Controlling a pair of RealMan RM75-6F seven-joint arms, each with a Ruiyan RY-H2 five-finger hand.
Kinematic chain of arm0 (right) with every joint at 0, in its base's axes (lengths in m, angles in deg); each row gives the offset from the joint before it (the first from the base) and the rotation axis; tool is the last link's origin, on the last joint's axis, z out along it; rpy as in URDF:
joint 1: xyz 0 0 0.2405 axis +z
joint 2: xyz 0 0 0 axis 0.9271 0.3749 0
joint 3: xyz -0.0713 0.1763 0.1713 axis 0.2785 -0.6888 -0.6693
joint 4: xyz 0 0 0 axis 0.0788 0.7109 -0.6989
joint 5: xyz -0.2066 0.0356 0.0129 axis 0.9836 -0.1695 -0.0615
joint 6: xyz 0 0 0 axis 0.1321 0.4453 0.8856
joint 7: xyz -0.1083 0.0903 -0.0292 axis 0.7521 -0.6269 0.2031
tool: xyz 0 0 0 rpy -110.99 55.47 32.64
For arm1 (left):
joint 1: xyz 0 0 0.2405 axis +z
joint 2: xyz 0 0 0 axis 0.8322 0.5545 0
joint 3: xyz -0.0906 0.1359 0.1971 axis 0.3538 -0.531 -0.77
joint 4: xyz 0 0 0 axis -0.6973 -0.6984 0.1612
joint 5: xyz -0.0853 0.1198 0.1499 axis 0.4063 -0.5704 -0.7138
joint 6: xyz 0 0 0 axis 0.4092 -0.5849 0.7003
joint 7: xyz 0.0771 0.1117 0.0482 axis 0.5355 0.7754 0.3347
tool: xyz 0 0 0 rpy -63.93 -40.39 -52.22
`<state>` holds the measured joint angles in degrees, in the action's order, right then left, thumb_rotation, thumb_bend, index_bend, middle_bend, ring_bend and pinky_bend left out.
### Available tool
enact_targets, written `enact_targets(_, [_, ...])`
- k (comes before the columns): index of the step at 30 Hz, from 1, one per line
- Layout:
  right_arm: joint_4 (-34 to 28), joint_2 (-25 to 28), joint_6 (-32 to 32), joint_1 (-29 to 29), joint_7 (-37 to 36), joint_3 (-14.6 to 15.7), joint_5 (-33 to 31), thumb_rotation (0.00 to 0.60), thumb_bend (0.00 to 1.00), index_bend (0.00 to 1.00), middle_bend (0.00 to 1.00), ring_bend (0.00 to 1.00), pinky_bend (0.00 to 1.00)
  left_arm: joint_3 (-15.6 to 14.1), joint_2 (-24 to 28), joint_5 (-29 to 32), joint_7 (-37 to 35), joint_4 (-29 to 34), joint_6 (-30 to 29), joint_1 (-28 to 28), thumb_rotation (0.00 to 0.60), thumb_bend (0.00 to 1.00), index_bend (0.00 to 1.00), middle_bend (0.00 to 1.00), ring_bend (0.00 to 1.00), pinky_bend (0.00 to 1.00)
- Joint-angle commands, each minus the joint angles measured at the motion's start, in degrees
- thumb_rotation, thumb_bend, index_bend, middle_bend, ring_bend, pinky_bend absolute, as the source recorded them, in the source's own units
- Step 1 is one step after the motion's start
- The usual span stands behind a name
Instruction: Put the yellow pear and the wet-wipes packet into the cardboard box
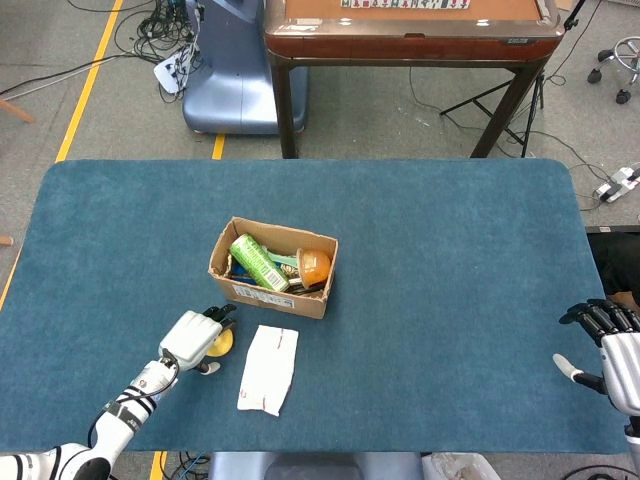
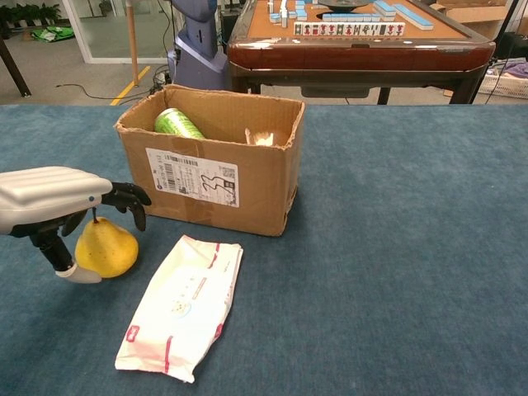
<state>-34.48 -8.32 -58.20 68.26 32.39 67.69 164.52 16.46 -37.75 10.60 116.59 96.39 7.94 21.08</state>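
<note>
The yellow pear (image 2: 107,248) stands upright on the blue mat, left of the cardboard box (image 2: 247,194). My left hand (image 2: 54,198) is cupped over it, its dark fingers (image 2: 129,200) curling down past the stem and the thumb against the pear's lower left side. The pear (image 1: 221,341) still rests on the mat beside that hand (image 1: 190,338). In front of the box (image 1: 232,268) the white wet-wipes packet (image 2: 181,304) lies flat, also in the head view (image 1: 269,368). My right hand (image 1: 611,348) hovers with fingers apart at the mat's right edge, holding nothing.
Inside the box are a green can (image 1: 258,262), an orange round thing (image 1: 315,266) and other small items. A brown mahjong table (image 1: 410,30) and a blue machine base (image 1: 225,70) stand beyond the far edge of the mat.
</note>
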Motion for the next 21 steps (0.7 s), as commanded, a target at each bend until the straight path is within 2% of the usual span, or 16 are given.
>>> enact_targets(1, [0.0,0.0,0.04,0.01,-0.02,0.01,0.04,0.6,0.03,0.43,0.35,0.23,0.25,-0.22,-0.42,0.42,0.43,-0.59,-0.08,-0.26,0.6,0.13,0.31,0.12,0.21,0.59])
enact_targets(13, [0.14,-0.13,0.5,0.15,-0.02,-0.09,-0.15,0.6,0.03,0.43,0.35,0.23,0.25,-1.23,-1.7,1.53,1.79,-2.73,-0.58,-0.9,0.6,0.13,0.33,0.16,0.26,0.63])
enact_targets(17, [0.08,-0.09,0.42,0.09,0.0,-0.11,-0.14,0.6,0.03,0.43,0.35,0.23,0.25,-1.52,-2.2,0.99,1.51,-3.45,-1.1,-0.82,0.6,0.15,0.36,0.24,0.32,0.67])
enact_targets(21, [0.09,-0.01,0.4,0.06,-0.14,-0.17,-0.23,0.6,0.03,0.43,0.35,0.23,0.25,-1.81,-2.69,0.65,0.99,-4.21,-1.5,-0.61,0.6,0.17,0.41,0.38,0.45,0.75])
